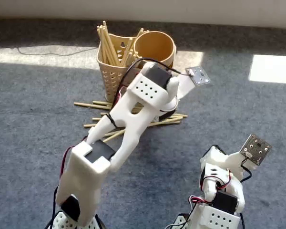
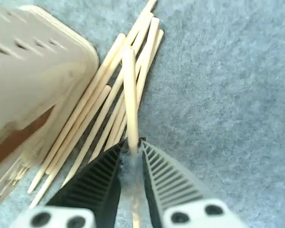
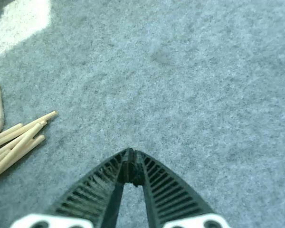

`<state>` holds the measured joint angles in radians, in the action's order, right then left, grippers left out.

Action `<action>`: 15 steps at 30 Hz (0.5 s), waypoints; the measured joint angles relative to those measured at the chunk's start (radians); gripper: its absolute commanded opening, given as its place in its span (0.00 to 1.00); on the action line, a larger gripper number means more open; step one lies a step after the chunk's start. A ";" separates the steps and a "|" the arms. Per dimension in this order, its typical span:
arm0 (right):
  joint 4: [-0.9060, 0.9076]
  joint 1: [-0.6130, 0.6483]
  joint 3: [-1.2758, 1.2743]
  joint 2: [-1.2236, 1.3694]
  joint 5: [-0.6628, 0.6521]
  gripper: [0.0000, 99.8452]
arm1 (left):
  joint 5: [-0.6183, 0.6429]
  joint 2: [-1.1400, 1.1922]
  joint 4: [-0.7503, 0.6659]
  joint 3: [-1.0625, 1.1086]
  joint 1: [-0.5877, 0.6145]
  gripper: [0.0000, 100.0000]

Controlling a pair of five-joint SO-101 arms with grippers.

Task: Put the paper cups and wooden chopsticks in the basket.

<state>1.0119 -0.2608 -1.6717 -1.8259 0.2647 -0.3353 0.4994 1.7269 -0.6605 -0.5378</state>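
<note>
Left gripper: I see it pinching one chopstick.
Pile: loose sticks on the carpet, just beside the basket.

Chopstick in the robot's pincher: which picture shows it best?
The left wrist view: the chopstick sits pinched in the left gripper, up close. In the high view the left arm covers it. The right wrist view catches loose chopsticks on the carpet.
</note>
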 measured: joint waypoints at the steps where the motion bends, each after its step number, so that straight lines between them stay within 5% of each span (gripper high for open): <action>1: 0.000 0.000 0.000 0.000 0.000 0.01 | 0.000 -0.037 0.000 0.000 0.000 0.00; 15: 0.000 0.000 0.000 0.000 0.000 0.01 | 0.203 -0.571 -0.083 0.000 0.000 0.00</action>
<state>1.0119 -0.2608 -1.6717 -1.8259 0.2647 -0.1327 -0.0713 1.6441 -0.6605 -0.5378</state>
